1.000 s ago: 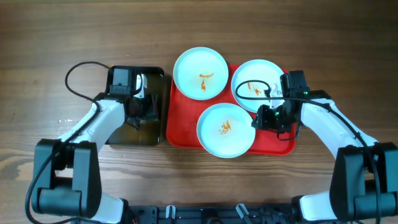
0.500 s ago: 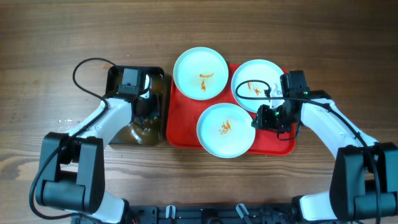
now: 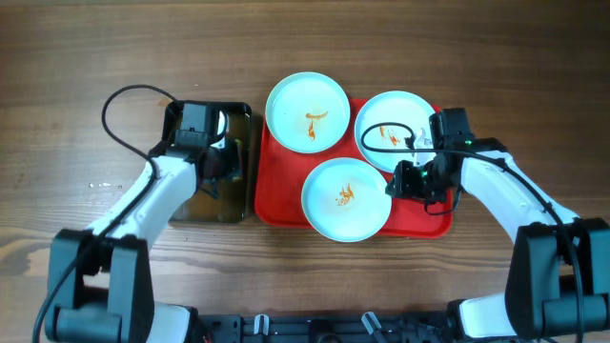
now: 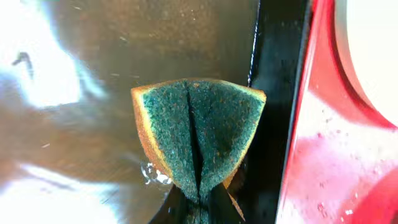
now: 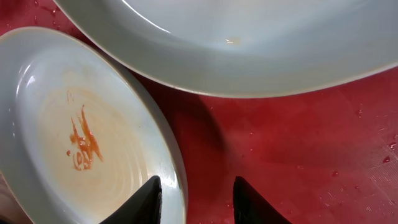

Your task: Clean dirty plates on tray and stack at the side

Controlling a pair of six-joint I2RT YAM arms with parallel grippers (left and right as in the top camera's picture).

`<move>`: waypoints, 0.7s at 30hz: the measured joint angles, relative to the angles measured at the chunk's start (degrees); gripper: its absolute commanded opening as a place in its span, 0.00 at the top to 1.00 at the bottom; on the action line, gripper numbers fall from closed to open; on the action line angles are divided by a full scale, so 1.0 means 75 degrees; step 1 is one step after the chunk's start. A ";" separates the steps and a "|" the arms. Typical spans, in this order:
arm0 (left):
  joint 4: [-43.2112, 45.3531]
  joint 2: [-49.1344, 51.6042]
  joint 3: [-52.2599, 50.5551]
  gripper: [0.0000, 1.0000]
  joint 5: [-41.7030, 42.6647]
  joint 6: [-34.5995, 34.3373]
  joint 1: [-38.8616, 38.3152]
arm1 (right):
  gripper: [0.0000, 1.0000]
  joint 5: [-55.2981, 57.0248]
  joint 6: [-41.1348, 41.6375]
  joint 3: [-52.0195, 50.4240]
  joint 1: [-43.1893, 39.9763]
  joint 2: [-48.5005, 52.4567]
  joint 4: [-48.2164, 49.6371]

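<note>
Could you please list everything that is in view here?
plates: three, mint-white with orange smears, on the tray
tray: one, red, table centre
basin: one, black, beside the tray on the left arm's side
sponge: one, green, pinched over the basin
table: one, brown wood, beneath everything
left gripper: one, black, shut on the sponge
right gripper: one, black, open astride a plate's rim

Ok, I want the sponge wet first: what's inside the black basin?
Glinting water, it seems, and the green sponge, folded and pinched by the left gripper. In the overhead view the left arm covers part of the basin, so that part's floor is hidden.
</note>
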 measured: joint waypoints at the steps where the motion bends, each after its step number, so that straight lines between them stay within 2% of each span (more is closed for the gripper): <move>1: -0.0143 -0.0064 0.0000 0.96 0.0000 0.0000 0.0000 | 0.64 0.0017 0.0000 0.0000 0.0038 0.0000 0.0015; 7: -0.0440 -0.0073 0.0000 0.96 0.0003 0.0000 0.0000 | 0.70 0.0082 0.0382 -0.0490 0.0329 0.0003 0.0729; 11: -0.0443 -0.0073 0.0000 0.94 0.0006 0.0000 0.0000 | 0.81 0.0105 0.0551 -0.0606 0.0326 0.0003 0.0758; 21: -0.0443 -0.0073 0.0000 0.96 0.0090 0.0000 0.0000 | 0.95 0.0105 0.0632 -0.0606 0.0326 0.0003 0.0804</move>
